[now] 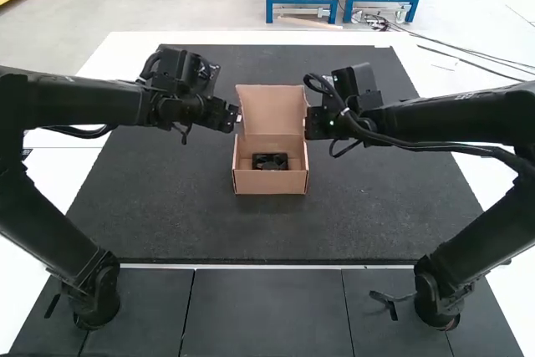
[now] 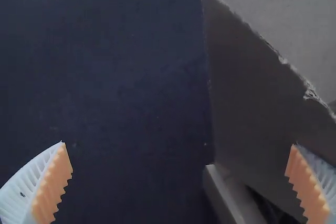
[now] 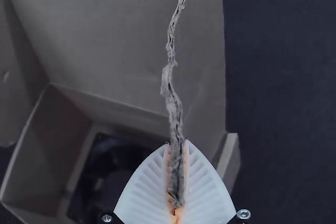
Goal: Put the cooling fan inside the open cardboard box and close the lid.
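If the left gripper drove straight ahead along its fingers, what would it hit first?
Likely the black mat, just beside the box lid; one finger may clip the lid's edge. Depth unclear.

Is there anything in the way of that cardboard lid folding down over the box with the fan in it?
Nothing visible. The fan lies low inside the box, under its rim, and the space between the upright lid and the opening is free. The right gripper is clamped on the lid's side edge.
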